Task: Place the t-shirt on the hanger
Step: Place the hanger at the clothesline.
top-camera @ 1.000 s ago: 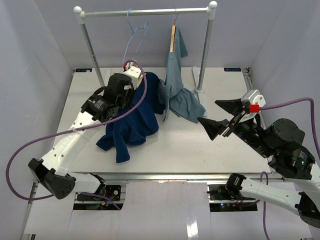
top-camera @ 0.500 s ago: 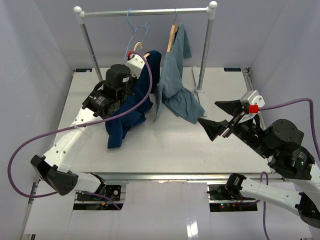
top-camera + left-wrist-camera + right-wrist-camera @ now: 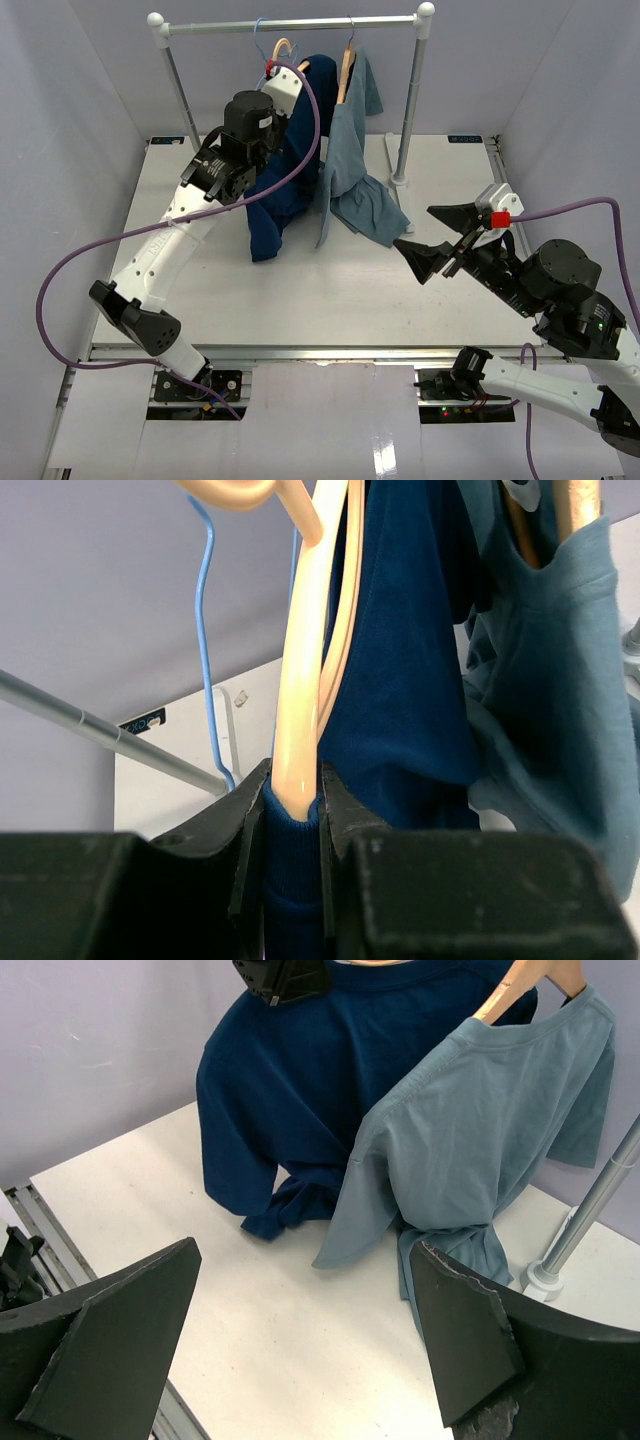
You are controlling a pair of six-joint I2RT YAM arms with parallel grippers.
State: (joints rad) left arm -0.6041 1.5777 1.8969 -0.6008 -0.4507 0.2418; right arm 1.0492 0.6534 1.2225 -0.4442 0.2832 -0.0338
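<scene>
The dark navy t-shirt (image 3: 285, 185) hangs on the tan wooden hanger (image 3: 284, 47), which is held up close under the rack's rail (image 3: 300, 24). I cannot tell whether the hook is over the rail. The shirt's lower end rests bunched on the table (image 3: 280, 1210). My left gripper (image 3: 281, 90) is shut on the hanger's arm (image 3: 300, 680) together with the navy collar (image 3: 293, 825). My right gripper (image 3: 415, 228) is open and empty above the table's right side, its fingers (image 3: 110, 1330) spread wide around free table, away from the shirt (image 3: 290, 1080).
A grey-blue shirt (image 3: 355, 170) on another wooden hanger hangs from the rail just right of the navy one, its hem on the table (image 3: 450, 1250). A thin light-blue wire hanger (image 3: 205, 630) hangs to the left. Rack posts stand at the left (image 3: 185, 110) and right (image 3: 410, 110).
My left arm has lifted the hanger with the navy t-shirt closer to the rail; less of the shirt now lies on the table. The right arm has barely moved.
</scene>
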